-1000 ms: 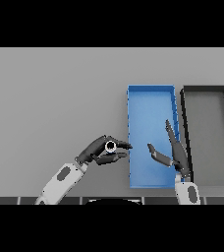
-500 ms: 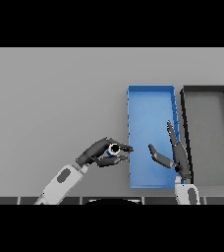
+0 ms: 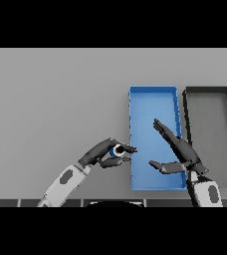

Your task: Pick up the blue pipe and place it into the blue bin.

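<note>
Blue pipe (image 3: 117,150): pinched in left hand (image 3: 101,154), open end facing up at camera, just beside blue bin (image 3: 152,97) left wall. Right hand (image 3: 180,150): spread over bin.

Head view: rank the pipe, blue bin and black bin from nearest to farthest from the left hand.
1. Pipe: pinched in the left hand itself.
2. Blue bin: just right of the fingertips.
3. Black bin: farthest right, beyond the blue bin.
</note>
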